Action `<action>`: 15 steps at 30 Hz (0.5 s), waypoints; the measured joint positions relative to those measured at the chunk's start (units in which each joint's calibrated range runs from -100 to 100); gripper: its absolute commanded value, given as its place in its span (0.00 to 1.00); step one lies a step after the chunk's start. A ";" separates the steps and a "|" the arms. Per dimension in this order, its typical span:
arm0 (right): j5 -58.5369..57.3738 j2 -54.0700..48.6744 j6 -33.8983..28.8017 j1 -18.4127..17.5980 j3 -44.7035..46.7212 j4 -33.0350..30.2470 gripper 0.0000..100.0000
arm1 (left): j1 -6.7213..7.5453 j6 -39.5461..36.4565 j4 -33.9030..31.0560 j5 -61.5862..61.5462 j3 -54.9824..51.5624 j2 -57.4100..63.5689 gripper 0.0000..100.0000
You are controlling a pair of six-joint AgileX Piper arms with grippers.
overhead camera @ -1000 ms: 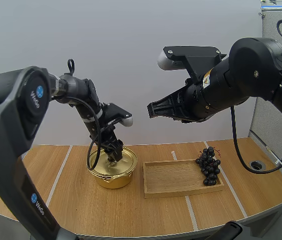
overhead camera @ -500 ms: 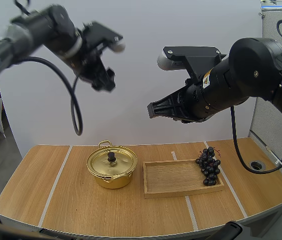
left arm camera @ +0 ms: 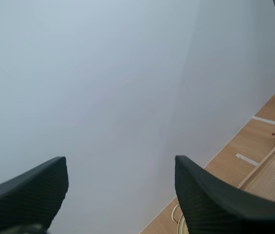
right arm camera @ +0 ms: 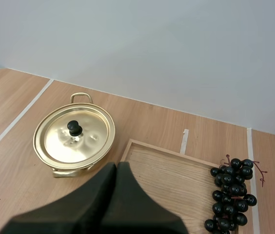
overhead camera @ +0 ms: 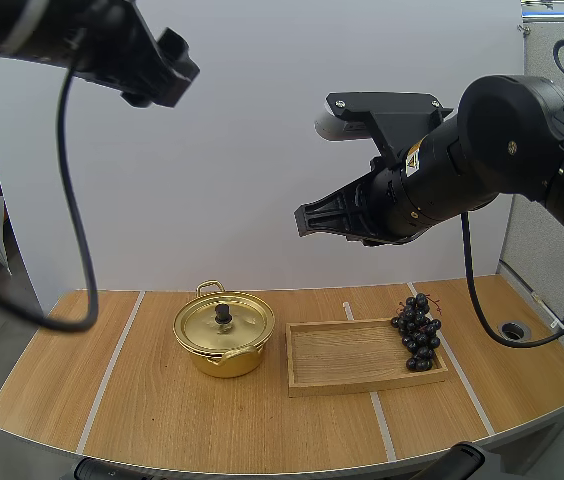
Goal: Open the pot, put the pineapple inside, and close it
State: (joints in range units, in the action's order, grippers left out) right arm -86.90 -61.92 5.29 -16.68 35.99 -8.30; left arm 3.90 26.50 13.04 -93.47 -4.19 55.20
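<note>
Fingers (left arm camera: 30, 192) of my left gripper (overhead camera: 170, 78) are standing wide apart in the left wrist view, ribbed faces turned to each other, nothing between them. That gripper is hanging high above the left part of the table (overhead camera: 162, 425), well apart from the pot (overhead camera: 227, 358). My right gripper (overhead camera: 307, 220) is hovering high over the middle of the table, its fingers (right arm camera: 103, 207) lying pressed together as one dark wedge and holding nothing. Below it, the pot is sitting on the table just left of the wooden tray (overhead camera: 337, 365), with its lid (overhead camera: 242, 325) on and the black knob (overhead camera: 223, 312) pointing up. The grapes (overhead camera: 417, 332) are lying at the right end of the tray, partly over its right rim, touched by neither gripper
</note>
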 measured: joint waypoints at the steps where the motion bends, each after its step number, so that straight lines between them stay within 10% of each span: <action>1: 0.00 0.00 0.00 0.00 0.00 0.00 0.00 | 0.00 -0.75 0.00 -1.19 0.00 1.59 0.64; 5: 0.00 0.00 0.00 0.00 0.00 0.10 0.00 | 0.00 -3.86 0.00 -5.54 0.16 4.66 0.00; 15: 0.00 0.00 0.00 0.00 0.00 0.10 0.00 | 0.00 -6.02 0.00 -5.90 -0.17 5.55 0.00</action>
State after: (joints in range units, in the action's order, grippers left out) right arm -86.90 -61.92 5.29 -16.68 35.99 -8.21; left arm 3.90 20.48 13.04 -99.36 -4.36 60.74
